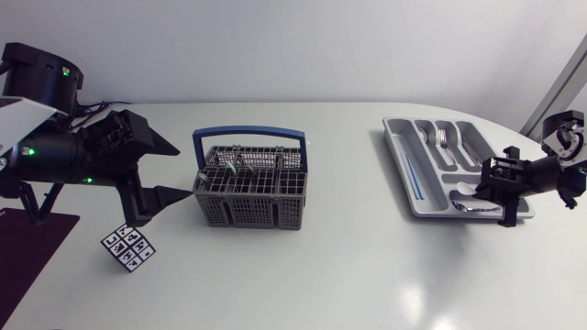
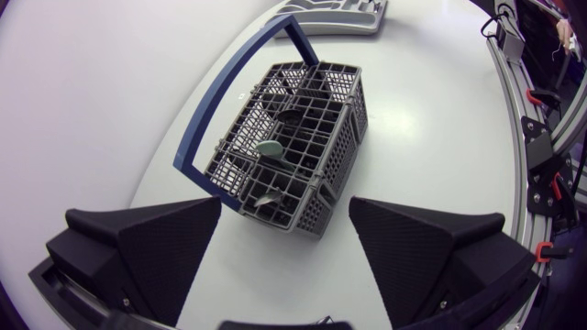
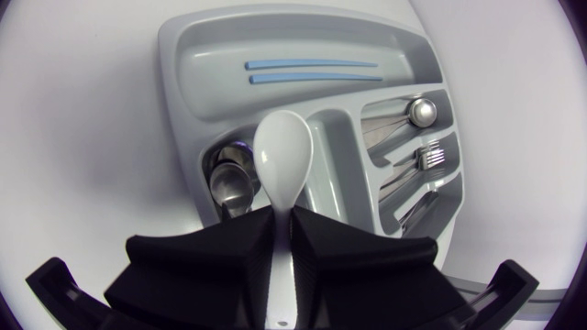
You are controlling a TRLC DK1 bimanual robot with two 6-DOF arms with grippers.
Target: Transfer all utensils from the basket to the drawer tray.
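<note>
Clamped in the right gripper (image 3: 282, 222), a white spoon (image 3: 282, 151) is being held over the drawer tray (image 3: 183, 64), already holding other cutlery (image 3: 429, 158), while seemingly several utensils (image 2: 271, 147) are being left waiting in the basket (image 2: 341, 151), just ahead of the widely spread left gripper (image 2: 284, 209).

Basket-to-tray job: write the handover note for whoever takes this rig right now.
Left gripper: open and empty, beside the basket.
Right gripper: shut on a white spoon, held over the drawer tray by the compartment with the metal spoons.
Done: the tray also holds forks and two blue sticks.
Left: release the white spoon into the tray, then move the utensils that are in the basket.
</note>
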